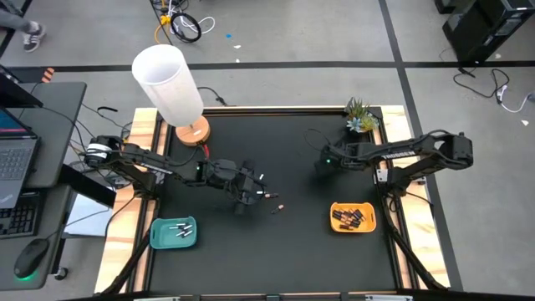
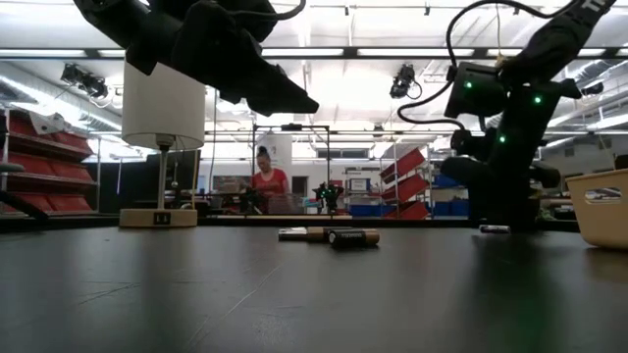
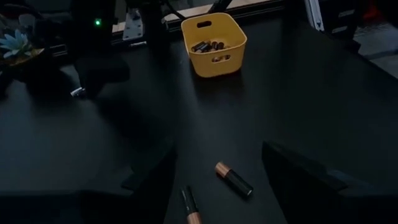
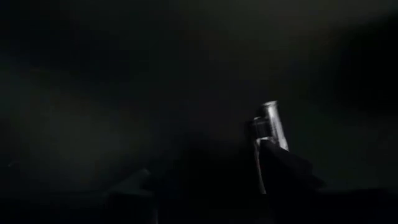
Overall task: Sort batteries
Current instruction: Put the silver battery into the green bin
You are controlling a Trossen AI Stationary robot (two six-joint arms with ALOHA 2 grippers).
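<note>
Batteries [image 3: 234, 179] — small, rigid, smooth cylinders, likely light and prone to rolling; best pinched mid-barrel — left gripper [image 1: 249, 191] hovers spread wide above, right gripper [image 1: 322, 160] state indeterminable

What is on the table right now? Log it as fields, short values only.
left gripper: open, hovering over two loose batteries near mid-table
loose batteries: dark with copper ends, lying flat on the black table
right gripper: low at the table's far right part, beside a silvery battery
yellow bin: holds dark batteries
teal tray: holds pale batteries
other: lamp, small plant
</note>
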